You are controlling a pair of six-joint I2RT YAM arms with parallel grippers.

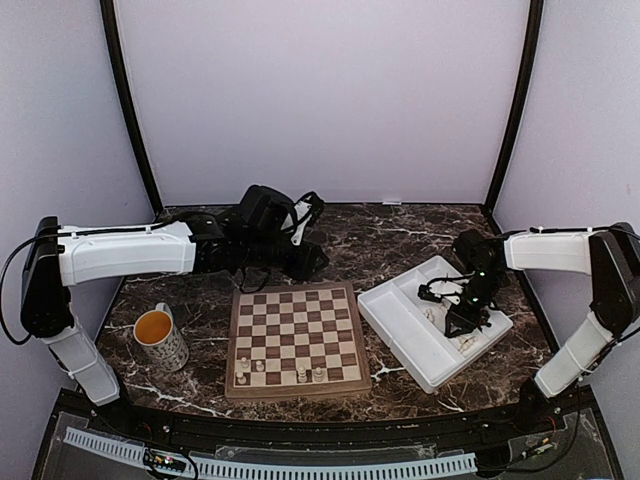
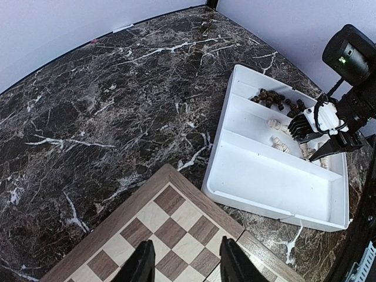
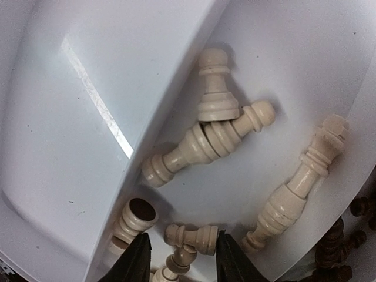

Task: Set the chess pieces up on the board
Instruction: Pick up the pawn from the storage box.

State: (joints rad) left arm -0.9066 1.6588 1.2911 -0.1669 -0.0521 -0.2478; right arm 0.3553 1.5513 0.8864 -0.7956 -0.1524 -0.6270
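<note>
Front and lowest in the overhead view runs a white ribbed strip along the table's near edge. From the left side, the left arm rises from its base and stretches level toward the middle. Its wrist is bent down behind the far edge of the board. The left end effector hangs there released, fingers parted over the checks with nothing between them.

A mug with an orange interior stands left of the board; its printed pattern is too small to read. A few pale chess pieces stand upright on the board's near rows.

To the right lies the white tray. Dark pieces are heaped in its far narrow compartment, and pale pieces lie toppled in the one beside it.

The right arm folds in from the right, its wrist pointing down into that tray. The right end effector is unclenched, its fingers straddling a pale pawn lying on its side.
</note>
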